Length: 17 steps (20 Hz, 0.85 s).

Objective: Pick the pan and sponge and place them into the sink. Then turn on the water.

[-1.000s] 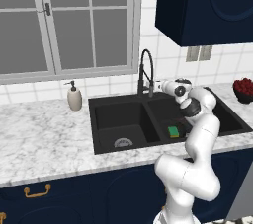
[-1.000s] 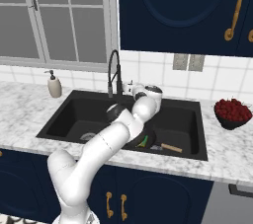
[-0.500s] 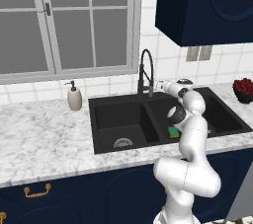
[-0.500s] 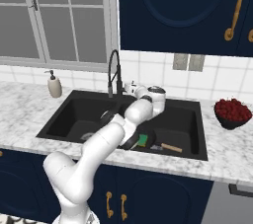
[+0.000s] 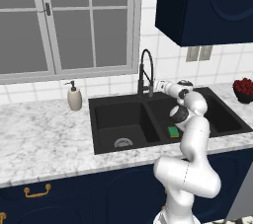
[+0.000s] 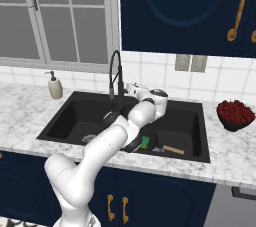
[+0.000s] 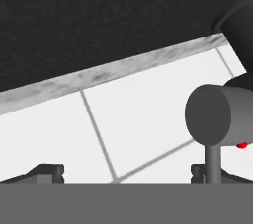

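So the placing part looks finished. The sink is a black double basin set in the marble tabletop, and in its right-hand basin lies the pan, its wooden handle pointing out to the right across the basin floor. The sponge rests green side up in that same basin, touching or sitting on the pan; I cannot tell which from here. As far as I can judge, what is left is the water, and nothing is running from the faucet yet.

The arm reaches over the right basin toward the back wall, and the gripper hangs just beside the faucet's base with its fingers spread wide and nothing between them. From the hand's own camera, a grey round knob on a thin stem sits close ahead at the right, against white wall tiles; I take it for the tap lever, though that is a guess.

Around it, a soap bottle stands on the tabletop left of the sink, well apart from the work. A dark bowl of red fruit sits off to the right. Neither is in the way; the faucet's own neck is the only thing crowding the hand.
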### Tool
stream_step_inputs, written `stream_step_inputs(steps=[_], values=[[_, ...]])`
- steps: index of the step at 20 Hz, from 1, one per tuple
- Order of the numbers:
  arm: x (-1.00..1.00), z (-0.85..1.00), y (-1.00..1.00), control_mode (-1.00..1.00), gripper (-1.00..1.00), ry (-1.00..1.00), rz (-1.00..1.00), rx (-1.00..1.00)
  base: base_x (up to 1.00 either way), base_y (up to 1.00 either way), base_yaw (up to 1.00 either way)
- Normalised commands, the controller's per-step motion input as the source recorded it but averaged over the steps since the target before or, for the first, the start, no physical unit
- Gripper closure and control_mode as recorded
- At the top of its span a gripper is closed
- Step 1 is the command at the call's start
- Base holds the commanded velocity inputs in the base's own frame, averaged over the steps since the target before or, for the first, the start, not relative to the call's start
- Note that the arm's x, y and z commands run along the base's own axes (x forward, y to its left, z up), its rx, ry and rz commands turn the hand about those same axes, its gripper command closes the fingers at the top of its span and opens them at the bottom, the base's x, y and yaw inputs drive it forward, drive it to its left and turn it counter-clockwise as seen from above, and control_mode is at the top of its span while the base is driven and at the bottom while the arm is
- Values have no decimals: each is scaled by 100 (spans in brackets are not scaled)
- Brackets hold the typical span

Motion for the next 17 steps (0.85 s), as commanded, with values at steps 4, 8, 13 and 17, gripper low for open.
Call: stream_step_inputs(steps=[4, 8, 13, 17], values=[[13, 32, -100, -100, -100, 1, -11, 13, 0, 0, 0], [5, 27, -93, -100, -100, 3, -10, 12, 0, 0, 0], [1, 2, -36, -100, -100, 1, -2, 6, 0, 0, 0], [0, 0, 0, -100, -100, 0, 0, 0, 0, 0, 0]])
